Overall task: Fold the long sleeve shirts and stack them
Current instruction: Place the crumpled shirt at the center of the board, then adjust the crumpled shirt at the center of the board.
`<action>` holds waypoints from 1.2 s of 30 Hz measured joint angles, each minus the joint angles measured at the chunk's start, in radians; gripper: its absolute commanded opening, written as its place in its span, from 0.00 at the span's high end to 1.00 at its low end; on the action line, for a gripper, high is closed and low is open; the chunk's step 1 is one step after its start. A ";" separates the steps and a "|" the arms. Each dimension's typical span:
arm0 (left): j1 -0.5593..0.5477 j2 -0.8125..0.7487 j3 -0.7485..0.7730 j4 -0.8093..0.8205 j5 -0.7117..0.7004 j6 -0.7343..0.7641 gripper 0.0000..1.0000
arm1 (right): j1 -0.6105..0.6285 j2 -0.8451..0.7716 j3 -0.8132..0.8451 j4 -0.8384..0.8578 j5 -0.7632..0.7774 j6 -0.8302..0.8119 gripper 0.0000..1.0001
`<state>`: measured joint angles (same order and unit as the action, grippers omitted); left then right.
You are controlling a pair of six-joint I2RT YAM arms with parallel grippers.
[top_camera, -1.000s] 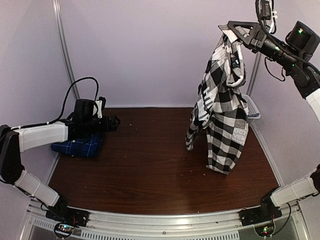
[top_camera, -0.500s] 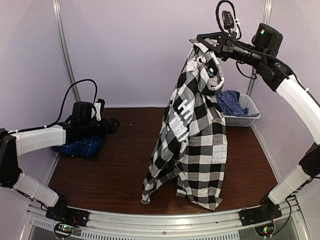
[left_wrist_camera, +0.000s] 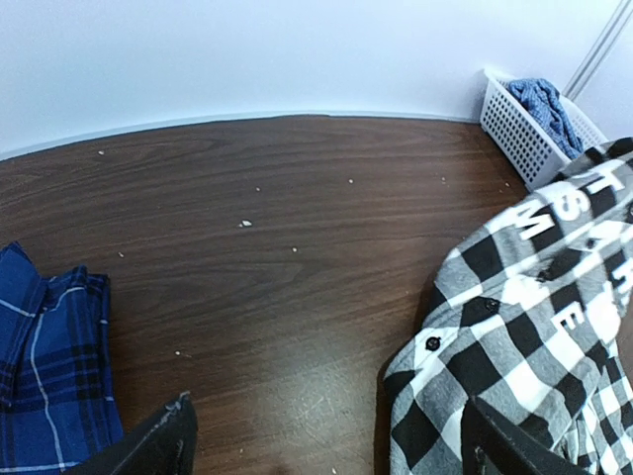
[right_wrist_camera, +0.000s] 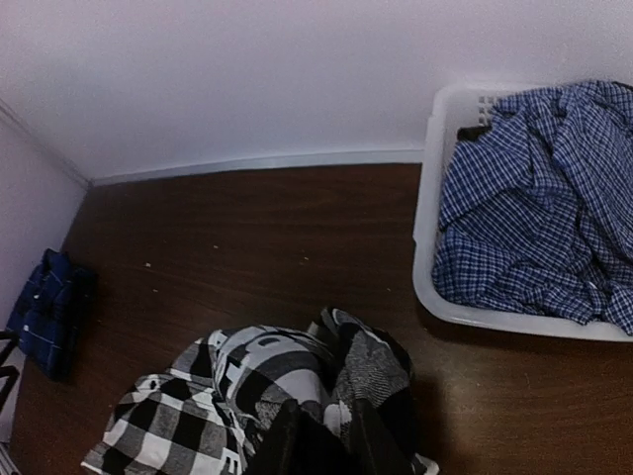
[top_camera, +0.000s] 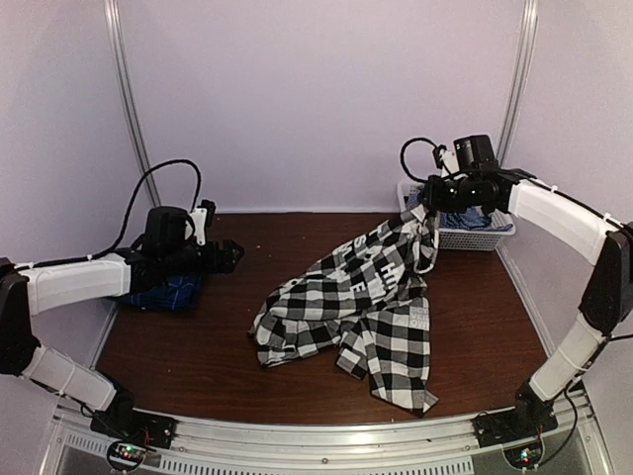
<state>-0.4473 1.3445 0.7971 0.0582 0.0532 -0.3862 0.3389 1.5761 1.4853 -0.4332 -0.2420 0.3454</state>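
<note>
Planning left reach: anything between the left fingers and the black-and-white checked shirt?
Nothing visible: bare brown wooden tabletop lies between the open left fingers and the black-and-white checked cloth shirt.

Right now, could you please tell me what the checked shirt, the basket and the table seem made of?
Checked shirt: soft woven cloth, matte; it drapes and crumples. Basket: likely white plastic; moulded slotted walls. Table: dark wood or wood-look laminate; grain shows, slight sheen.

White block letters on the black-and-white checked shirt, T, S, M and E legible.
</note>
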 measured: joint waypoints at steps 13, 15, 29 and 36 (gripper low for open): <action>-0.307 0.009 -0.115 0.009 -0.106 0.028 0.06 | 0.013 -0.124 -0.252 -0.002 0.288 -0.111 0.26; -0.360 0.014 -0.132 0.006 -0.131 0.028 0.06 | 0.031 -0.174 -0.303 0.026 0.266 -0.109 0.26; -0.460 0.253 -0.089 -0.059 -0.217 0.036 0.51 | 0.127 -0.121 -0.544 0.113 0.164 -0.051 0.21; -0.460 0.260 -0.025 -0.077 -0.249 0.039 0.87 | 0.101 0.045 -0.547 0.134 0.231 -0.019 0.20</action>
<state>-0.9070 1.6043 0.7719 -0.0193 -0.1963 -0.3477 0.4404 1.6207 0.9379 -0.2996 -0.0113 0.3267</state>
